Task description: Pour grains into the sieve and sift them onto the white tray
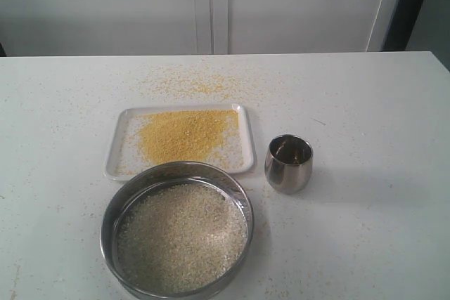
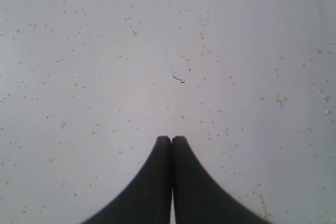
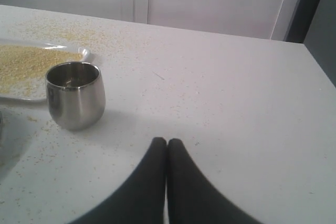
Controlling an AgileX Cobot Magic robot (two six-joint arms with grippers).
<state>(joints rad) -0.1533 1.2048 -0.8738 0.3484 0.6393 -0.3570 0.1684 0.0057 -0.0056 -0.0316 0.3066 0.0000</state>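
The sieve sits at the table's front, left of centre, its steel rim just overlapping the near edge of the white tray. Whitish rice-like grains cover its mesh. A heap of fine yellow grains lies on the tray, whose end with the yellow heap also shows in the right wrist view. Neither arm shows in the exterior view. My left gripper is shut and empty over bare speckled table. My right gripper is shut and empty, some way from the steel cup.
A small steel cup stands upright right of the tray, seen too in the right wrist view as the steel cup. Spilled yellow granules dot the table behind the tray. The table's far edge meets a white wall.
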